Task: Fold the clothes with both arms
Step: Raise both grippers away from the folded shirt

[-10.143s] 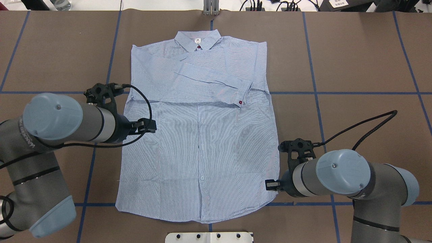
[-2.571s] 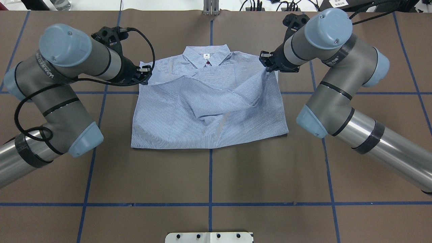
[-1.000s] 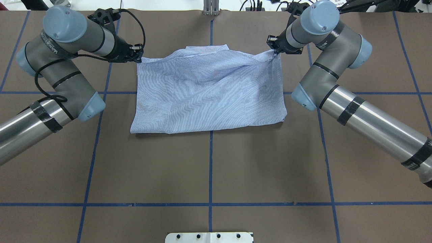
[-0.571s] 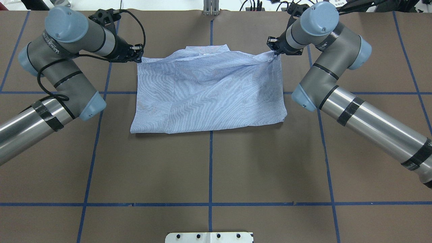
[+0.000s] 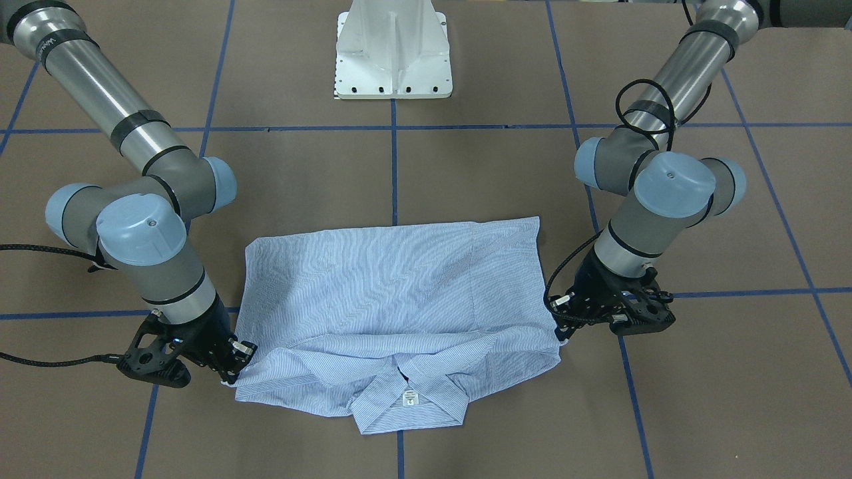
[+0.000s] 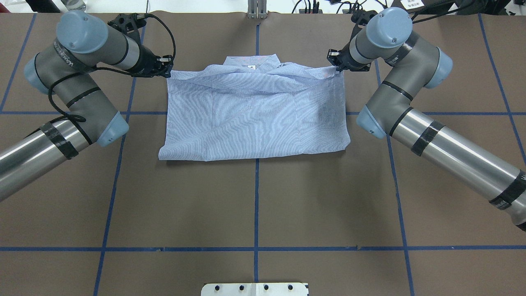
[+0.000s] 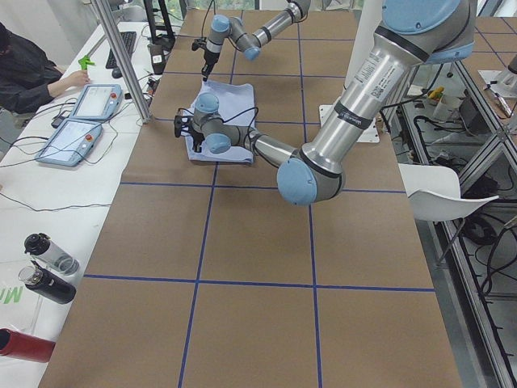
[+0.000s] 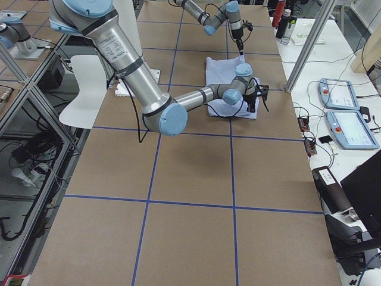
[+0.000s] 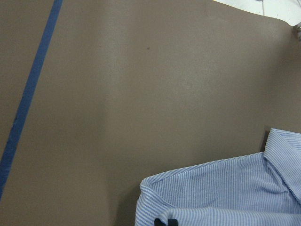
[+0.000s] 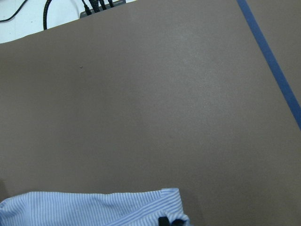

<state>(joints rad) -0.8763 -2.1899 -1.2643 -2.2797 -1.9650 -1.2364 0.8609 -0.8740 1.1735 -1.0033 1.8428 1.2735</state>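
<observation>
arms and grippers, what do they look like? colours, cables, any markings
The left arm and right arm match: silver tubes with black bands, grey joint housings, light blue round caps, and white lettering on grey links. A black braided cable runs along each. The left gripper and right gripper are black, two-fingered, with open-frame bodies.

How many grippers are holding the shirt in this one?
2. The left gripper pinches the shirt at the far corner on its own side; the right gripper pinches the opposite far corner. Neither is hidden.
</observation>
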